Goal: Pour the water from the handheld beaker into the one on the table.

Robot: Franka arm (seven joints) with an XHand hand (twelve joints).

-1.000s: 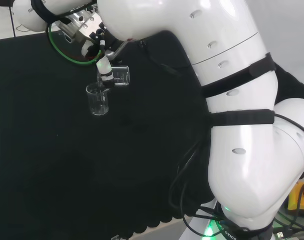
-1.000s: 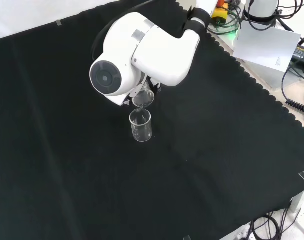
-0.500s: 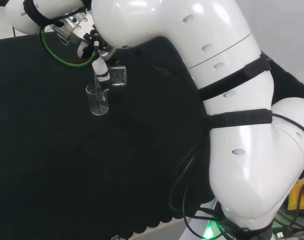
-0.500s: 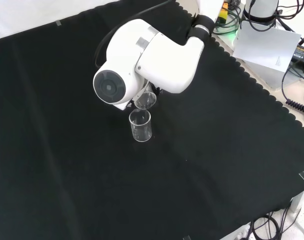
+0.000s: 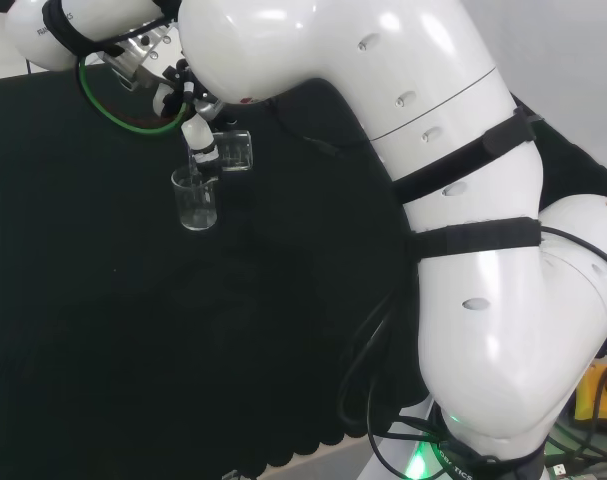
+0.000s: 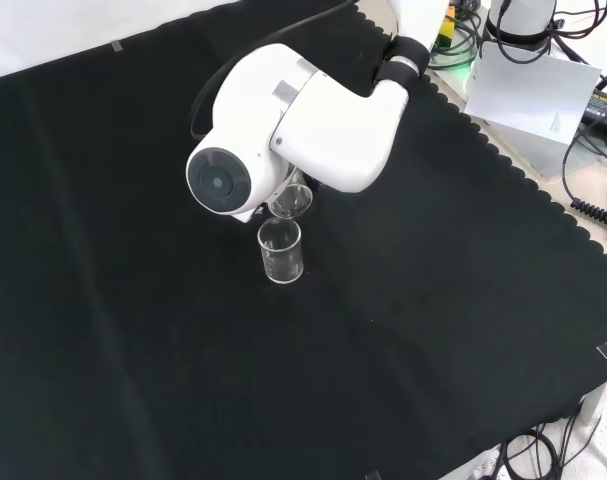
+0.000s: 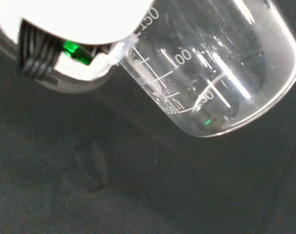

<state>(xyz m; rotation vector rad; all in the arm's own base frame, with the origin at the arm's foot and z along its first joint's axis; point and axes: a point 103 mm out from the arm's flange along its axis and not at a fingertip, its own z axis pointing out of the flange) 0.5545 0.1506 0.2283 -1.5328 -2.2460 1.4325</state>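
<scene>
While the white arm (image 5: 383,90) reached across the black cloth (image 6: 433,300), the hand (image 5: 198,135) gripped a clear beaker (image 5: 235,150) with its fingers curled round the glass wall. In the head view, this held beaker was tipped well over toward the left, with its mouth just above the rim of a second clear beaker (image 5: 195,198), which stood upright on the cloth.

In the front view, the held beaker (image 6: 289,201) appeared directly behind and slightly above the standing beaker (image 6: 281,250), partly covered by the arm's large white link with its round grey cap (image 6: 216,182).

In the wrist view, the held beaker (image 7: 211,73) lay tilted, printed graduation marks visible on its wall, with a white and black part of the hand (image 7: 65,44) against it. Any water in either vessel could not be made out (the glass was clear against dark cloth). A green cable (image 5: 123,110) looped beside the hand in the head view.
</scene>
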